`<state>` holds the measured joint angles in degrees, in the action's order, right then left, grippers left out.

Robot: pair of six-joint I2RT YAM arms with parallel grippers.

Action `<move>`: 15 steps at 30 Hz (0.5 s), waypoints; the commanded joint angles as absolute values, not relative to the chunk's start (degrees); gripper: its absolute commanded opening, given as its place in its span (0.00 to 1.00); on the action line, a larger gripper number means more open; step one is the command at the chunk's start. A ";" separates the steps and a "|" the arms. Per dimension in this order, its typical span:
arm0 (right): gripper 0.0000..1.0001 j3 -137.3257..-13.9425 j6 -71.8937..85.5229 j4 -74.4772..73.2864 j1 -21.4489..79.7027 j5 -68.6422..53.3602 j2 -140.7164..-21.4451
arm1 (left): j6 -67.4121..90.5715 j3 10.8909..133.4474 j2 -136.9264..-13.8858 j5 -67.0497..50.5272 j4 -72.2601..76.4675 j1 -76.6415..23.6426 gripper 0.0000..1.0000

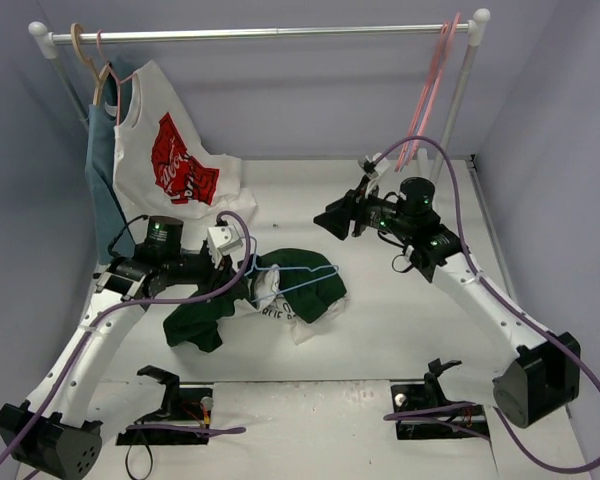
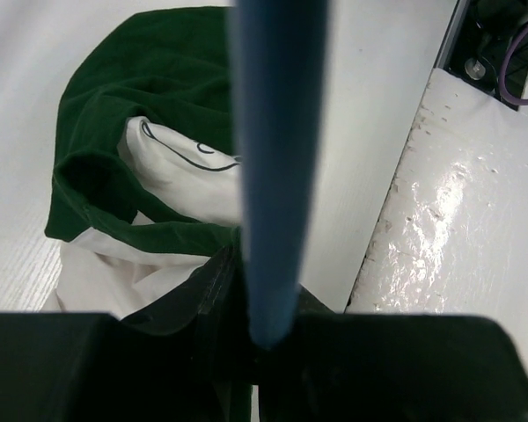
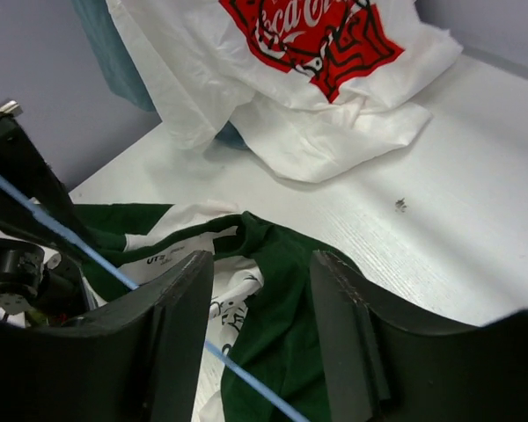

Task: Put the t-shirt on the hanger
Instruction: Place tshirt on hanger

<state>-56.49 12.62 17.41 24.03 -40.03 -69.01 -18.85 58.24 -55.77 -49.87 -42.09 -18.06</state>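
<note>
The t-shirt (image 1: 300, 285), white with dark green sleeves and collar, lies crumpled on the table in the middle. The thin light blue hanger (image 1: 295, 278) lies over it, its hook end toward the left. My left gripper (image 1: 242, 262) is shut on the hanger near the hook; in the left wrist view the blue wire (image 2: 273, 176) runs up from between the jaws above the t-shirt (image 2: 141, 105). My right gripper (image 1: 332, 222) is open and empty, raised right of the shirt. In its view the t-shirt (image 3: 290, 308) and the hanger wire (image 3: 246, 374) lie below the gap.
A rail (image 1: 260, 34) spans the back. A white shirt with red graphic (image 1: 175, 155) and a blue-grey garment (image 1: 102, 175) hang on its left, draping onto the table. Pink hangers (image 1: 435, 80) hang at its right. Two black stands (image 1: 175, 405) (image 1: 435, 405) sit near the front edge.
</note>
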 commanded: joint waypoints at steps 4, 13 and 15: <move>0.42 -61.87 12.22 18.72 25.22 -48.59 -82.24 | -18.98 59.85 -55.98 -50.19 -41.48 -19.95 0.00; 0.51 -69.87 7.56 15.12 33.74 -47.29 -94.11 | -18.90 61.08 -55.72 -49.48 -42.71 -20.65 0.00; 0.52 -72.15 6.51 14.59 35.15 -47.29 -95.97 | -18.90 61.43 -55.81 -49.57 -43.06 -20.74 0.00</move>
